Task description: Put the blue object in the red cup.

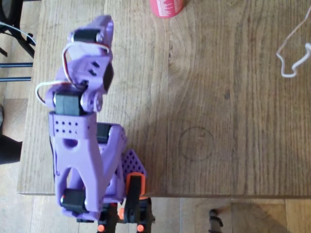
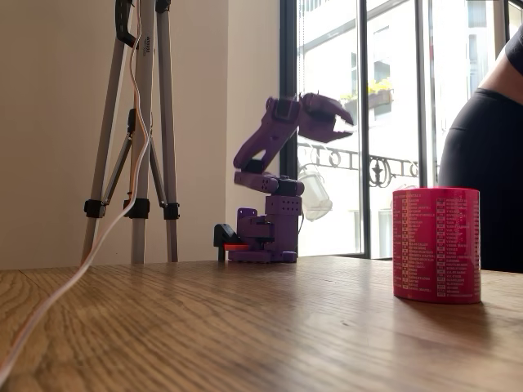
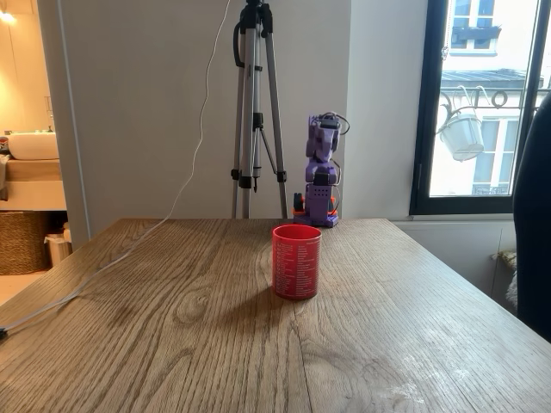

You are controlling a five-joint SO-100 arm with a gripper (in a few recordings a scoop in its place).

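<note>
The purple arm (image 2: 274, 163) stands at the far edge of the wooden table (image 3: 172, 327), raised and folded — its gripper (image 2: 341, 122) hangs high in the air at the upper middle of a fixed view, against the bright window. There its two fingers stand slightly apart with daylight between the tips, and nothing sits between them, so the gripper is released. In the overhead view the arm fills the left half of the frame, its gripper (image 1: 99, 29) pointing toward the top, above bare wood.

The red cup (image 3: 296, 261) stands upright in the middle of the table in a fixed view, well apart from the arm's base, with white markings on its side. In the other fixed view it sits at the right, close to the camera (image 2: 436, 245); in the overhead view just its edge shows at the top (image 1: 166, 8).

I cannot make out the blue object in these pictures — its place cannot be told.
</note>
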